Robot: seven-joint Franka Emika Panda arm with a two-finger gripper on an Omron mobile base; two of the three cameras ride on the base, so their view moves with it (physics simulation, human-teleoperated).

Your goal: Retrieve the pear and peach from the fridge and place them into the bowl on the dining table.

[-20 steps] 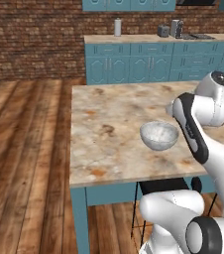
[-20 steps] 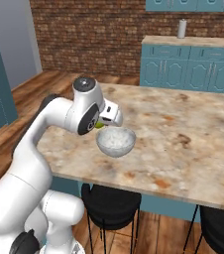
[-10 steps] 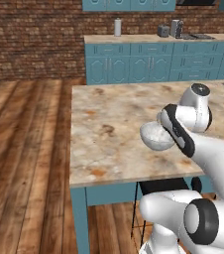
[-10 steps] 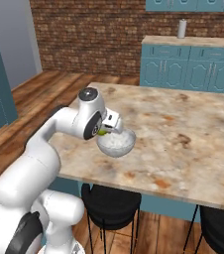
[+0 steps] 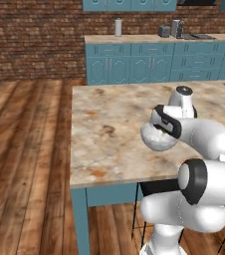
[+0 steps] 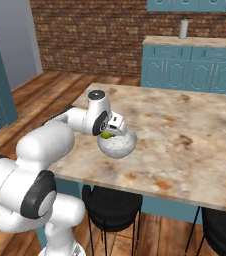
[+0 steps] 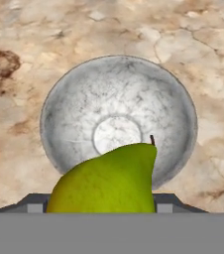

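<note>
hand view: pear (image 7: pixel 106 181) over bowl (image 7: pixel 74 106)

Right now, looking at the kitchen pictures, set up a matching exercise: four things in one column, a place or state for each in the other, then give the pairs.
Things:
1. pear
2. bowl
3. dining table
4. gripper

Places or states:
A. bears the bowl
B. holds nothing inside
C. held above the bowl
D. closed on the fruit

Pairs: 1-C, 2-B, 3-A, 4-D
</note>
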